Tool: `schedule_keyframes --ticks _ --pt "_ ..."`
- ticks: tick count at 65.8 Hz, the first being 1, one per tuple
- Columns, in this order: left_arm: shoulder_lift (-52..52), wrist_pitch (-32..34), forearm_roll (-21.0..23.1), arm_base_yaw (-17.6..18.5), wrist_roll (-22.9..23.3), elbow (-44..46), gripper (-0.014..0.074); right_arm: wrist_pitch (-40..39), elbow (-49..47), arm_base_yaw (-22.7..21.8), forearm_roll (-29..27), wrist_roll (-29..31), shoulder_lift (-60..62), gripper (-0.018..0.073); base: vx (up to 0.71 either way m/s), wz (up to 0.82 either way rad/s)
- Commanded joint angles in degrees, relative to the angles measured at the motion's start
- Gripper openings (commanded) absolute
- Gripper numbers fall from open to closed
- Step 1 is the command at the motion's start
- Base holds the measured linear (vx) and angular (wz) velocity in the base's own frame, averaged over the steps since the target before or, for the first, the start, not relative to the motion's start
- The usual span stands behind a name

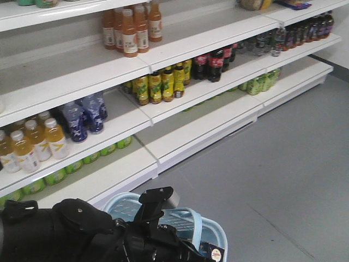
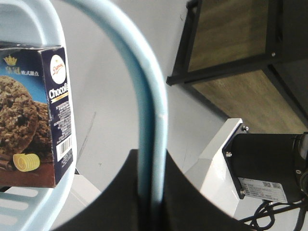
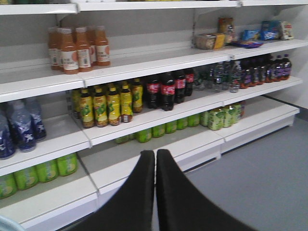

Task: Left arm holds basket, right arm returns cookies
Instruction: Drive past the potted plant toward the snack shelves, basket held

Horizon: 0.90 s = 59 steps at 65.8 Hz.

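Left gripper (image 2: 151, 197): black fingers (image 2: 115, 202) pinched tight on the basket's light-blue strap handle (image 2: 155, 115), which runs up btwn them and arcs overhead. Left arm (image 1: 60, 232) fills the front view's bottom-left corner, bulky, matte black, w/ cables. Basket (image 1: 124, 201) sits just behind it, low in frame; can't tell if it touches the grey floor (image 1: 272, 164).

Cookies (image 2: 33, 115): navy carton inside the basket, against its rim, barcode side toward the left wrist cam. In the front view only a corner w/ the round white logo shows, at the basket's near-right edge.

Right gripper (image 3: 155, 192): black fingers pressed together, nothing btwn them, facing the shelves.

Beyond: white shelving (image 1: 82, 82) w/ yellow drink btls (image 1: 32, 144), blue btls (image 1: 82, 117), yellow-label btls (image 1: 158, 84), cola (image 1: 210, 64), orange juice (image 1: 131, 27) one level up.
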State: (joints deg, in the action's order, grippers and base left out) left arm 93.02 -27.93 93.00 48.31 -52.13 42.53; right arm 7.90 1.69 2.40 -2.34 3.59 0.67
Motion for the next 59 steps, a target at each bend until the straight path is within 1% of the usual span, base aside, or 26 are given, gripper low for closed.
schedule_keyframes --ticks 1,59 --pt "-2.56 -2.41 1.9 0.33 -0.21 1.5 -0.0006 -4.1 -0.1 0.04 -0.04 -0.19 0.49 -0.0008 0.15 -0.61" --pt "-2.56 -2.41 1.9 0.33 -0.21 1.5 -0.0006 -4.1 -0.1 0.04 -0.04 -0.19 0.49 -0.0008 0.14 -0.6"
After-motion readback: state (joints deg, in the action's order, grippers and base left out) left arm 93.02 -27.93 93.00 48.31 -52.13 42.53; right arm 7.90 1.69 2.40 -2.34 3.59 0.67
